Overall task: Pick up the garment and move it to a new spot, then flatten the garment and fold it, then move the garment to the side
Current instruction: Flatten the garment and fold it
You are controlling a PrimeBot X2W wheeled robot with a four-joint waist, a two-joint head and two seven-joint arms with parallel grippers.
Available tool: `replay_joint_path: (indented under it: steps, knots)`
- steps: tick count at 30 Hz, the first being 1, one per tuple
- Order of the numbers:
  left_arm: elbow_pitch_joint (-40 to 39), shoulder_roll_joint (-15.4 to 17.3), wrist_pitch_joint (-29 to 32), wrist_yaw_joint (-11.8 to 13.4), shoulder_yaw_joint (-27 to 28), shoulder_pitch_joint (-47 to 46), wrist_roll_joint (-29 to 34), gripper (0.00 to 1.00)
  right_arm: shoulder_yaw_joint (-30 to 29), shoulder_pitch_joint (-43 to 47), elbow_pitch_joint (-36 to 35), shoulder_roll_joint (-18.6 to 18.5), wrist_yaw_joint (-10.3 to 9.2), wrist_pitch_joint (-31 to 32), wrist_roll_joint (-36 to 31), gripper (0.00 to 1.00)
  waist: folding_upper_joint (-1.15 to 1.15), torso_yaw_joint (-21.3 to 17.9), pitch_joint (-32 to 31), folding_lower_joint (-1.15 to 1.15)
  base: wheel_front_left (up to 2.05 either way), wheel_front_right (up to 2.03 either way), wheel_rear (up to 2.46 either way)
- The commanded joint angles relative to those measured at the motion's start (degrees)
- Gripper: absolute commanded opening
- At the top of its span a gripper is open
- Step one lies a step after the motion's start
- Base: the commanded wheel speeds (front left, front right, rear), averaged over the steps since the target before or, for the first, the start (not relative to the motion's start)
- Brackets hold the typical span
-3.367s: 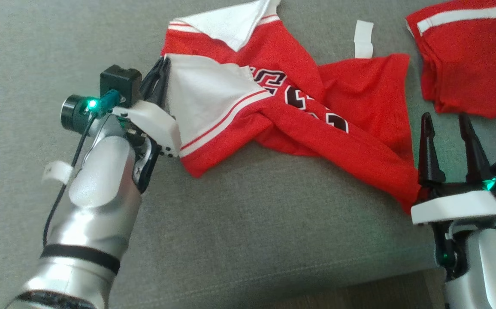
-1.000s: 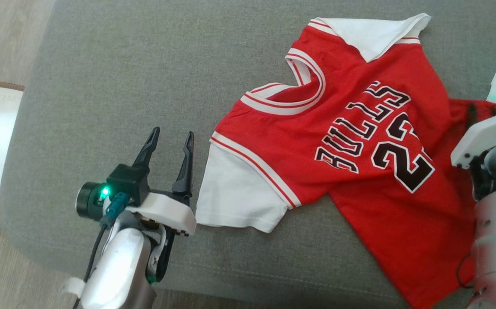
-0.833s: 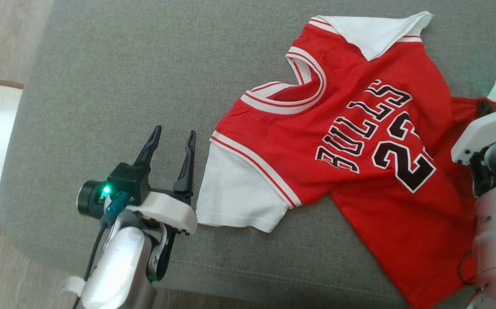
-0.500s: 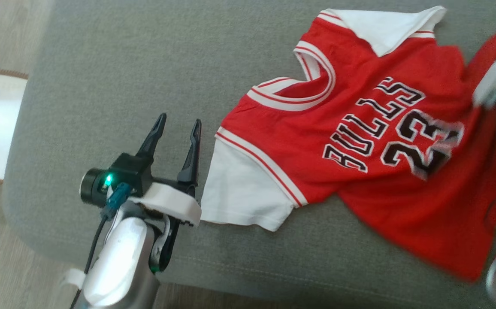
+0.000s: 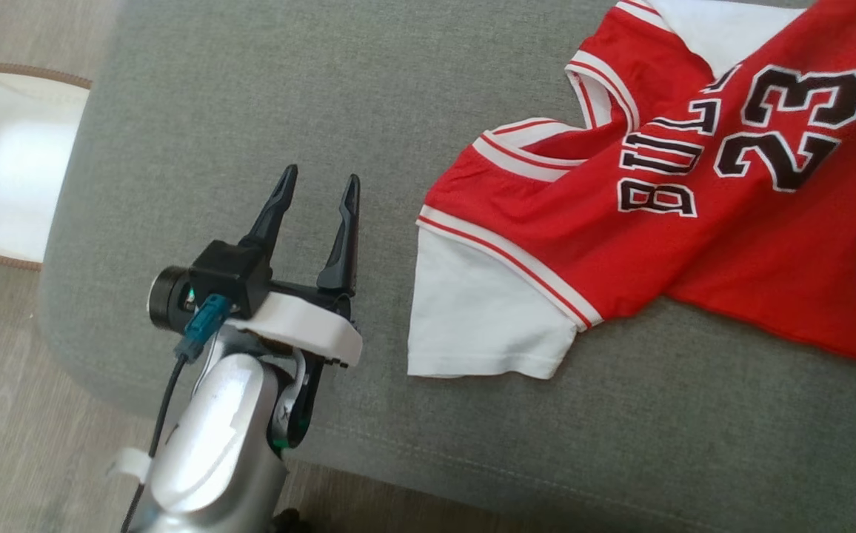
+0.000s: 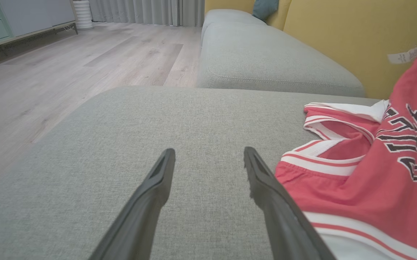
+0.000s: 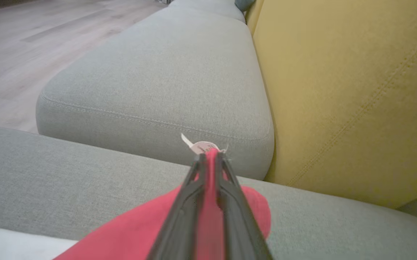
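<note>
Garment (image 5: 694,252): red body, white sleeves, red-and-white striped trim, black lettering and numerals outlined white. Seat cushion (image 5: 250,111): plain grey weave. Backrest (image 7: 338,90): mustard yellow. Floor (image 6: 49,72): pale wood grain. Left gripper (image 5: 322,174): black fingers, white housing, silver forearm.

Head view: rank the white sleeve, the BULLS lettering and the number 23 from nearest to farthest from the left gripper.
1. White sleeve, just right of the left gripper.
2. BULLS lettering, farther right, on the chest.
3. Number 23, farthest right.
</note>
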Motion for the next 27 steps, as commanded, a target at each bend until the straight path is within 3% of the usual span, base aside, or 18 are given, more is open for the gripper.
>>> replay_joint_path:
  steps: [1,6,16,20,27]
  knots:
    - [-2.12,0.68,-0.7,0.68,1.56,-1.61,-0.49,1.0,0.81,-1.93,-0.68,0.27,0.37,-1.16,-0.6,1.0,0.0,-0.52,0.02,-0.01,0.0,0.0,0.0]
    - [-2.43,0.67,-0.7,0.81,1.78,-1.35,-0.13,1.0,1.78,-0.85,2.09,1.5,0.37,-5.75,0.79,1.0,0.0,-2.92,-1.38,-0.01,0.0,0.0,0.0]
    - [-2.06,0.67,-0.7,0.2,3.75,0.78,1.32,1.0,7.46,6.84,3.05,5.33,0.37,-16.89,9.68,1.0,0.0,-8.87,-7.4,-0.01,0.0,0.0,0.0]
    - [-1.68,0.67,-0.7,-0.03,4.24,2.49,1.59,1.0,10.04,13.24,-0.56,7.64,0.37,-19.04,14.36,1.0,0.0,-10.83,-10.2,-0.01,0.0,0.0,0.0]
    - [0.14,0.67,-0.7,-0.78,3.77,6.33,1.51,1.0,10.62,32.17,-15.48,11.27,0.37,-20.1,19.62,1.0,0.0,-12.53,-14.33,-0.01,0.0,0.0,0.0]
